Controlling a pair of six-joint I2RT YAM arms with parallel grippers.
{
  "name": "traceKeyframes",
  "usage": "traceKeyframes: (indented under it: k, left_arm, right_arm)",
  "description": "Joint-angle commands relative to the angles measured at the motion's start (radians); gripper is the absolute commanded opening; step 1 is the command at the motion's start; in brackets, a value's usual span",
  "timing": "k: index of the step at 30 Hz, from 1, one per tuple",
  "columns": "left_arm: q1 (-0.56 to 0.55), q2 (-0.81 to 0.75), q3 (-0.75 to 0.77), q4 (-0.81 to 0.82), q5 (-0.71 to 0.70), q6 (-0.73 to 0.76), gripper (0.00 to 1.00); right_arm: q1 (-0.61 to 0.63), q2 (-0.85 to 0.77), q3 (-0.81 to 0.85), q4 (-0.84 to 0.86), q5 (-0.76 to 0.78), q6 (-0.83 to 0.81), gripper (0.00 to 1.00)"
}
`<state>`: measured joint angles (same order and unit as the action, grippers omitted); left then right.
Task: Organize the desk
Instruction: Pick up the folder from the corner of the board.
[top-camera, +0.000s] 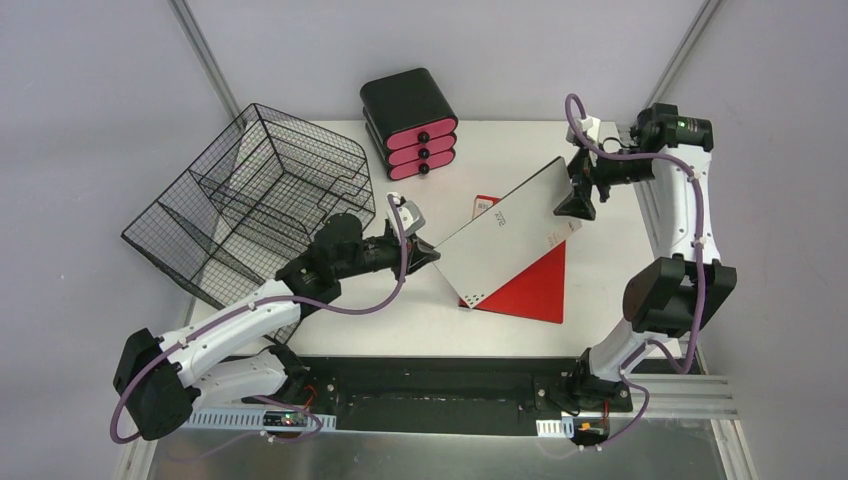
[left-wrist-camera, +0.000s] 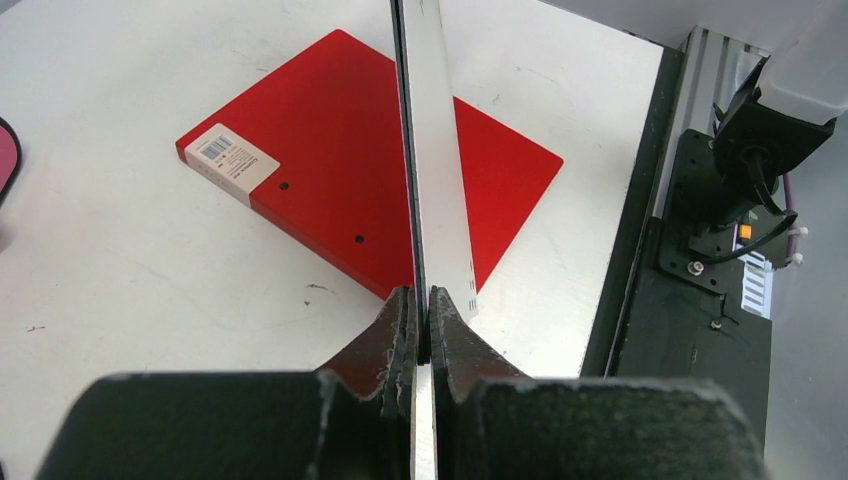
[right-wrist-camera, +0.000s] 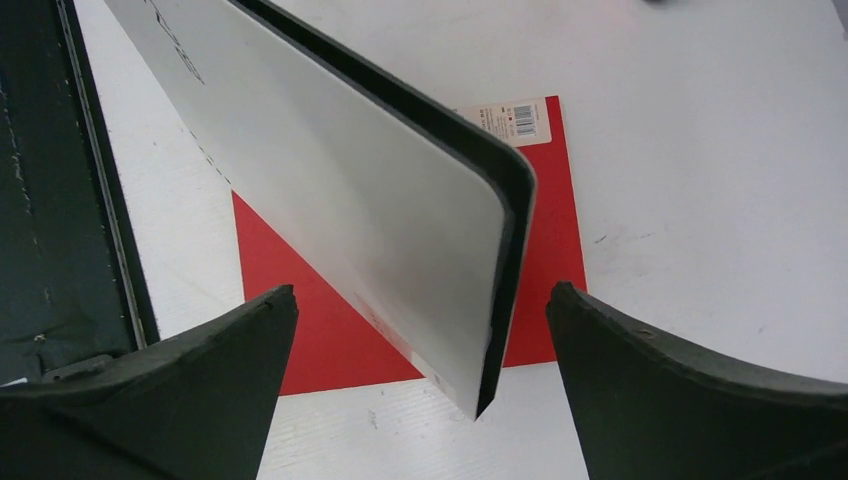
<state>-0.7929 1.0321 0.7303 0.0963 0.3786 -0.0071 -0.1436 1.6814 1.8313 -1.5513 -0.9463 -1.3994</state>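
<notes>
The desk (top-camera: 500, 150) is a large white tabletop. A white flat notebook (top-camera: 510, 235) with a dark underside is held tilted on edge above a red notebook (top-camera: 535, 285) that lies flat on the desk. My left gripper (top-camera: 430, 255) is shut on the white notebook's near-left corner; the wrist view shows both fingers (left-wrist-camera: 400, 330) pinching its edge (left-wrist-camera: 440, 150) over the red notebook (left-wrist-camera: 330, 170). My right gripper (top-camera: 577, 205) is open at the far-right corner. In its view the white notebook's corner (right-wrist-camera: 340, 190) stands between the spread fingers (right-wrist-camera: 250, 340), untouched, above the red notebook (right-wrist-camera: 545, 250).
A black wire basket (top-camera: 250, 200) stands tilted at the back left, close to my left arm. A black drawer unit with pink fronts (top-camera: 410, 125) stands at the back centre. A black base plate (top-camera: 440, 390) and metal rails run along the near and right edges.
</notes>
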Motion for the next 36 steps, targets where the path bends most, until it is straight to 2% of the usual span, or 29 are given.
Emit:
traceKeyframes:
  k: [1,5,12,17,20,22,27,31,32,36]
  left_arm:
    - [-0.008,-0.028,-0.032,-0.022,0.023,0.051,0.00]
    - [-0.008,-0.035,-0.044,-0.016,0.021,0.046,0.00]
    - [-0.007,-0.041,-0.045,-0.018,0.020,0.032,0.00]
    - [-0.007,-0.052,-0.041,-0.035,-0.007,0.028,0.00]
    - [-0.007,-0.061,-0.042,-0.043,-0.046,0.011,0.05]
    - [-0.006,-0.068,-0.037,-0.056,-0.072,0.010,0.14]
    - [-0.007,-0.101,0.007,-0.102,-0.117,0.010,0.49]
    - [-0.006,-0.150,0.057,-0.143,-0.122,0.010,0.90]
    - [-0.006,-0.163,0.066,-0.143,-0.116,0.009,0.98]
    - [-0.006,-0.181,0.127,-0.159,-0.051,0.021,0.99]
  right_arm:
    - [0.022,0.007,0.060,-0.119,-0.012,-0.120,0.99]
    - [0.045,0.010,0.034,-0.210,-0.042,-0.226,0.96]
    - [0.104,-0.058,-0.070,-0.211,-0.026,-0.292,0.64]
    - [0.111,-0.098,-0.078,-0.211,-0.003,-0.293,0.33]
    - [0.110,-0.126,-0.094,-0.210,0.014,-0.296,0.04]
    - [0.111,-0.148,-0.114,-0.211,0.023,-0.308,0.00]
    - [0.115,-0.202,-0.128,-0.211,0.045,-0.303,0.00]
    - [0.140,-0.246,-0.126,-0.210,0.084,-0.250,0.00]
    - [0.165,-0.253,-0.126,-0.211,0.101,-0.232,0.00]
    - [0.261,-0.269,-0.118,-0.211,0.182,-0.133,0.00]
